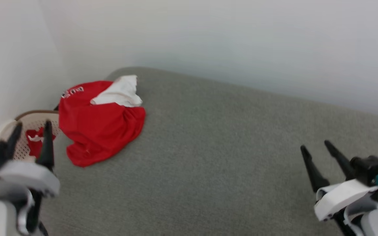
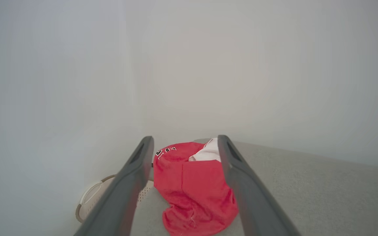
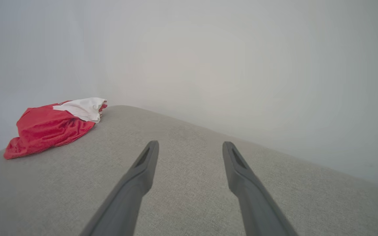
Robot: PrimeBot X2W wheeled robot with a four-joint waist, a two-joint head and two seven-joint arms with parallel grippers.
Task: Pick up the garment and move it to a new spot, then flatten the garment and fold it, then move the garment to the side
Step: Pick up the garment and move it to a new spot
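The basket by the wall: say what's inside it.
Red cloth with a white patch lies in the basket. The left tool covers part of the inside, so whatever lies there is hidden.

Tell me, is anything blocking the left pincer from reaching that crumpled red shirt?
Nothing visible does. The open left pincer points straight at the crumpled red-and-white jersey T-shirt on the grey fabric cushion, with only air between. The pale perforated basket sits off to its left.
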